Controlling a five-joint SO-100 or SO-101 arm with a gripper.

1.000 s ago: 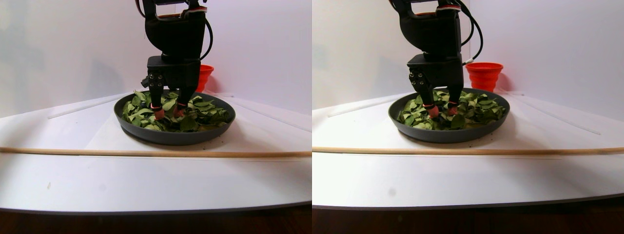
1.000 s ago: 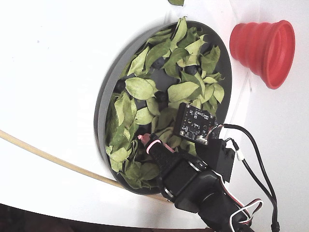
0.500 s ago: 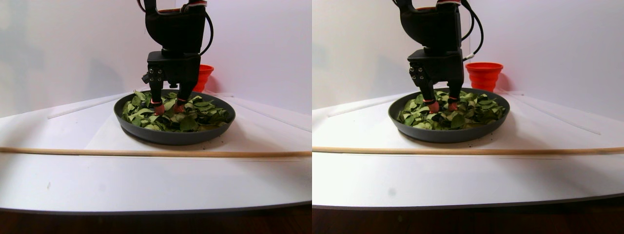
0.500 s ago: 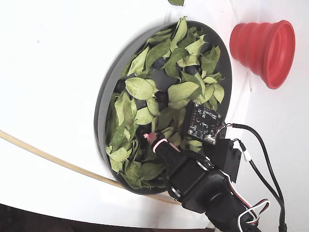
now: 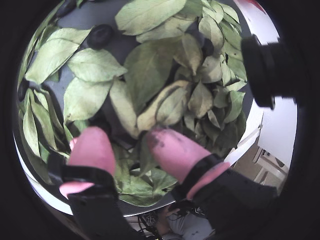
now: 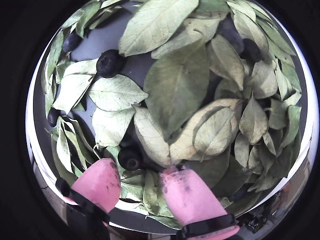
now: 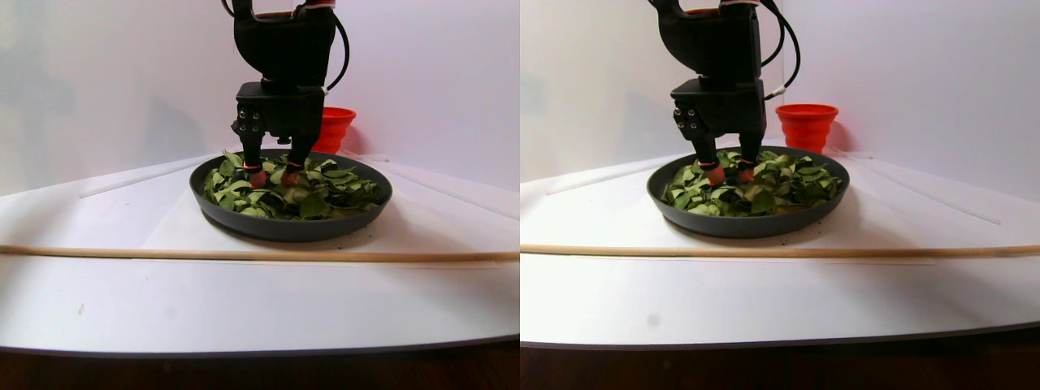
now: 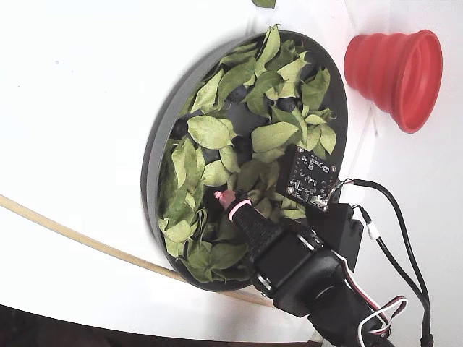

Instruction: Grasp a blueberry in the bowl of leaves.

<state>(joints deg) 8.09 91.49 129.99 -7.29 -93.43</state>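
The dark-grey bowl is full of green leaves. My gripper is open, its pink fingertips lowered onto the leaves near the bowl's rim. One dark blueberry lies just beyond the tips, in line with the gap and partly under leaves; nothing is held between the jaws. Another blueberry lies on bare bowl floor farther off; it also shows in a wrist view. In the stereo pair view the gripper stands upright over the left side of the bowl.
A red ribbed cup stands beside the bowl, behind it in the stereo pair view. A thin wooden stick lies across the white table in front of the bowl. More blueberries lie among the leaves.
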